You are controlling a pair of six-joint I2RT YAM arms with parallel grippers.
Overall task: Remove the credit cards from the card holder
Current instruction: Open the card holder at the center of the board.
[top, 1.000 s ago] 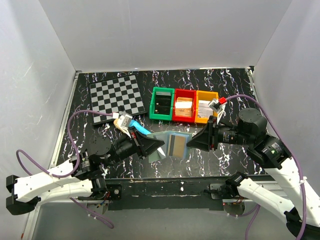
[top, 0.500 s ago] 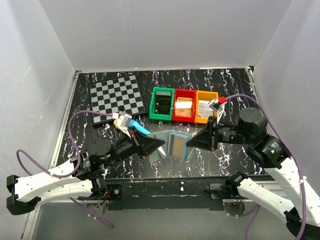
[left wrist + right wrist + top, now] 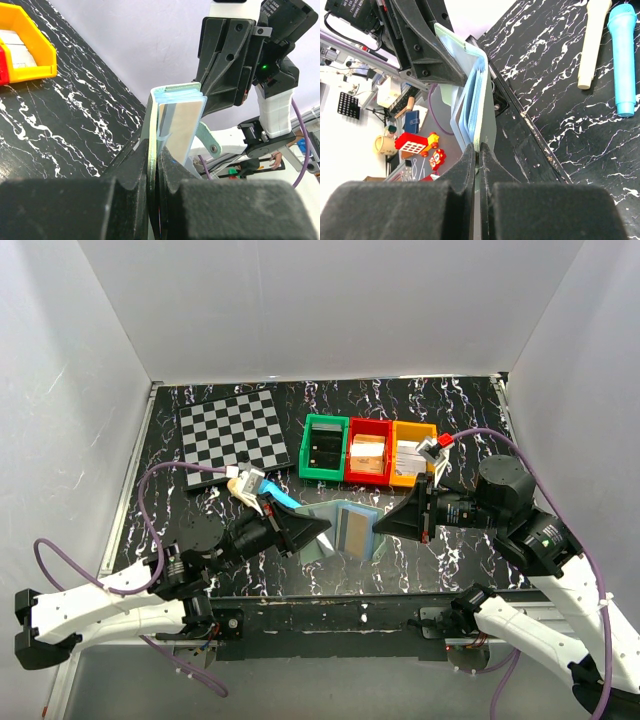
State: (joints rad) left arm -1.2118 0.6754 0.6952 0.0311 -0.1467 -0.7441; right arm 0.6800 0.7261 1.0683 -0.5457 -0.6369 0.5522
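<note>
While the left gripper (image 3: 154, 162) clamped shut on 1 grey-green flap of the flat bifold card holder (image 3: 151, 112) to brace it above the black marbled table (image 3: 450, 405), the right gripper (image 3: 477, 150) pinched closed on the holder's opposite edge, beside what looked like the thin, pale, brown-striped credit card (image 3: 352, 530).

A black bench (image 3: 460, 405) veined with white carries a grey-and-black checkered board (image 3: 233, 427), a green bin (image 3: 305, 452), a red bin (image 3: 370, 423), an orange bin (image 3: 415, 426), a bright blue microphone (image 3: 283, 498), and a card holder (image 3: 320, 511), grey-green outside, pale blue-grey inside, its pale card (image 3: 353, 531) crossed by a brownish stripe.
</note>
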